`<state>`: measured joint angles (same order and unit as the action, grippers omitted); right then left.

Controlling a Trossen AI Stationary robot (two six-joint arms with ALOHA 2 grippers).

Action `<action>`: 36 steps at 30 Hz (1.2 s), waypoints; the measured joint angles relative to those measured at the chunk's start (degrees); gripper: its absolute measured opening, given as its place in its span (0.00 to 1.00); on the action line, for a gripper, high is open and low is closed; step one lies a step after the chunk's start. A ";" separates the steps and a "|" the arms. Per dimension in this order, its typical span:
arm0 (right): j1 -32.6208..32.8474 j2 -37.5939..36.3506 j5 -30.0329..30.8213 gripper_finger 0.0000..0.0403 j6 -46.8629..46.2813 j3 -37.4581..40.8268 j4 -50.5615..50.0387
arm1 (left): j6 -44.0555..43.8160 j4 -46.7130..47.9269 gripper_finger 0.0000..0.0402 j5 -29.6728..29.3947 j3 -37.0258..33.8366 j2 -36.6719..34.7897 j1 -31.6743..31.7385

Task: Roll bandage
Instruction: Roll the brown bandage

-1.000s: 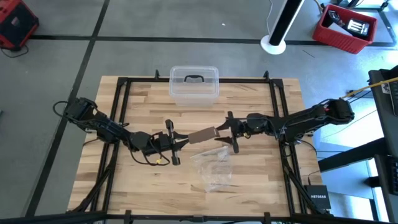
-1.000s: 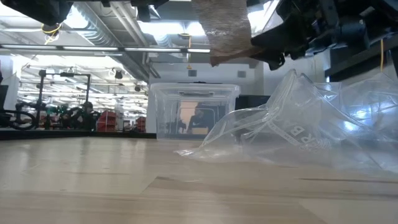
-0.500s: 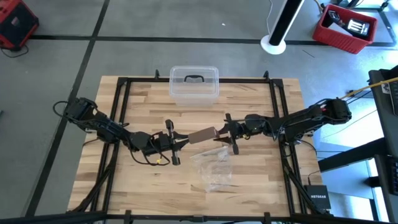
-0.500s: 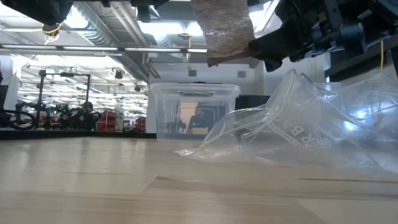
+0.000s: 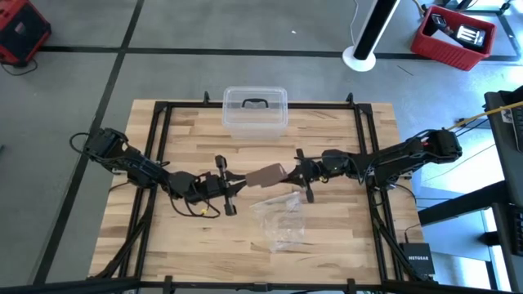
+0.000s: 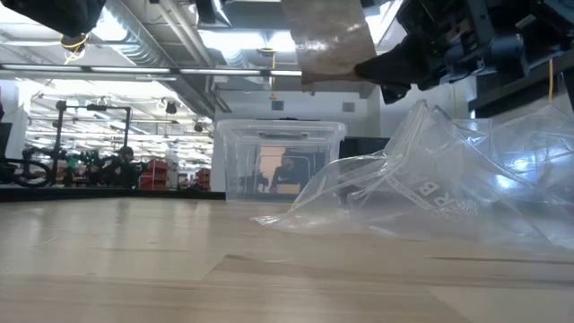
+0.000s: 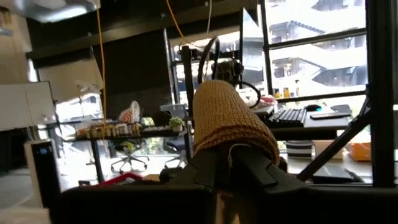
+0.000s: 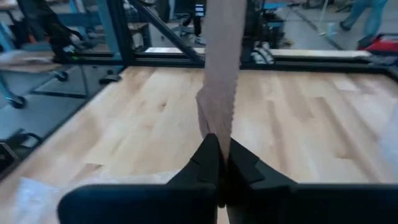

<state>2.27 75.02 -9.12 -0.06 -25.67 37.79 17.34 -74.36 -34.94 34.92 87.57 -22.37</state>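
Note:
The bandage (image 5: pixel 265 175), a dull brown fabric strip, hangs above the middle of the table, spanned between my two grippers and clear of the wood. My left gripper (image 5: pixel 243 181) is shut on its left end, where the fabric bulges up in a rounded hump (image 7: pixel 227 118). My right gripper (image 5: pixel 288 172) is shut on its right end. In the low view the bandage (image 6: pixel 327 40) hangs high above the table beside my right gripper's dark finger (image 6: pixel 372 70). My left gripper pinches the bandage's left end (image 7: pixel 225 144) between its two fingers, coming about level from the table's left. The fabric humps up just beyond the fingertips and is lifted clear. My right gripper pinches the bandage's right end (image 8: pixel 217 127) between its two fingers, edge-on, coming about level from the table's right. The strip runs straight away from the fingers, clear of the table.
A crinkled clear plastic bag (image 5: pixel 278 220) lies on the table just nearer than the bandage. A clear plastic box with a dark handle (image 5: pixel 255 110) stands at the far edge. Black frame rails (image 5: pixel 159 147) run along the table's sides.
My right gripper has shut on the bandage's right end, its fingers closing from wide apart. The bandage has stayed lifted between the two grippers.

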 joint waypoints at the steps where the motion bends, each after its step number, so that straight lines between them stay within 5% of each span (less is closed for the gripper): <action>1: 0.04 0.00 -0.72 0.02 -1.27 0.00 -0.09 | 1.62 -0.57 0.05 -0.29 0.00 0.00 -0.02; 7: 4.58 -0.28 -1.68 0.01 -4.00 0.00 -0.01 | 7.36 -1.27 0.05 -5.87 0.00 0.00 1.56; 20: 16.22 -0.28 5.18 0.01 -8.57 -4.33 -3.40 | 9.84 -1.14 0.05 -3.57 0.00 1.01 6.01; 36: 23.20 -0.26 15.43 0.03 -0.35 -34.75 -42.66 | 12.86 -1.11 0.05 -2.71 0.07 9.03 7.51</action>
<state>25.47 74.76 6.30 -0.41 -60.42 -4.86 30.20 -75.47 -37.65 34.98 96.60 -14.86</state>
